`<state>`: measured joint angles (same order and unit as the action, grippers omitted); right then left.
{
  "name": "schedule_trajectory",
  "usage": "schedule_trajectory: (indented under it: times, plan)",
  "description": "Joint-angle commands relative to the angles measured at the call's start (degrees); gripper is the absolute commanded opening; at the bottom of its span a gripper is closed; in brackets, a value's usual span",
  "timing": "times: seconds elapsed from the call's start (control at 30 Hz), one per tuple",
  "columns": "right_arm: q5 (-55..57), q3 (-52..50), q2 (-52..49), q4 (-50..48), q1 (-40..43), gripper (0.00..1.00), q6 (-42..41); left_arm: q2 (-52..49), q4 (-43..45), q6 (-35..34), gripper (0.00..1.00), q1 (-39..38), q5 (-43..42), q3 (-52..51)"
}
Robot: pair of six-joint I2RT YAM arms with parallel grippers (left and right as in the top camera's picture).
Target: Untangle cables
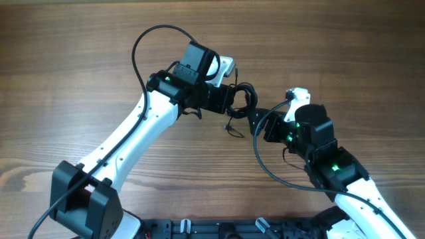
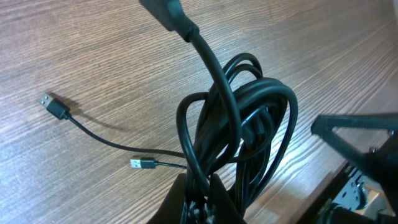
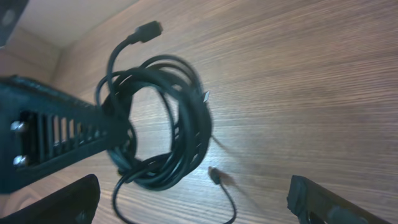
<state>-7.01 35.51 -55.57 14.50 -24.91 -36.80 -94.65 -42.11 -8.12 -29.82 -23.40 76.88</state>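
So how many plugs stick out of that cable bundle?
3, seen from the left wrist: left plug far left, middle plug lower, nearer the bundle, top plug at the upper edge. More may be hidden in the coils.

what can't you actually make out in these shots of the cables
- Overhead: how the cable bundle is knotted; too small, partly covered by the left end effector.
- Left wrist: the plug at the top; blurred and cut by the top edge, type unclear.
- Left wrist: where the left end effector grips the bundle; cut by the bottom edge.
- Right wrist: where the cord of the loose plug leads; it leaves at the bottom edge.
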Motion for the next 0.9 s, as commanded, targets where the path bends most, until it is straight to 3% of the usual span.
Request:
schedule_trajectory:
  times: [0.0,0.13,0.27,0.43,0.5,0.57,0.7,0.83,0.87]
  plan:
    - [0.46,0.59,-0.59,-0.35,2.69,0.96,1.25,0.79,0.09,3.61,0.04,0.33,-0.11,0.70]
    - [-6.25,0.59,-1.16,-0.35,3.61,0.95,2.25,0.79,0.09,9.64,0.04,0.33,-5.70,0.70]
    - [-13.73,0.59,-2.58,-0.52,3.61,0.94,3.13,0.79,0.04,11.13,0.04,0.33,-5.97,0.70]
    - [-17.38,0.59,-6.58,-0.61,3.61,0.83,11.96,0.79,-2.58,20.76,0.04,0.33,-9.57,0.70]
    - [-19.37,0.59,-7.87,-1.14,3.61,0.74,13.31,0.79,-4.17,23.93,0.04,0.33,-10.64,0.70]
    - [-22.53,0.59,-8.72,-2.64,3.61,0.57,14.40,0.79,-5.62,25.94,0.04,0.35,-10.60,0.70]
    - [-22.67,0.59,-8.72,-4.68,3.61,0.38,14.32,0.81,-5.49,25.94,0.04,0.37,-10.62,0.70]
    - [-22.64,0.59,-8.72,-5.01,3.61,0.08,14.05,0.79,-5.31,27.04,0.04,0.39,-10.38,0.70]
    - [-22.60,0.59,-8.72,-5.05,3.61,0.04,13.73,0.79,-5.20,27.02,0.08,0.39,-10.25,0.70]
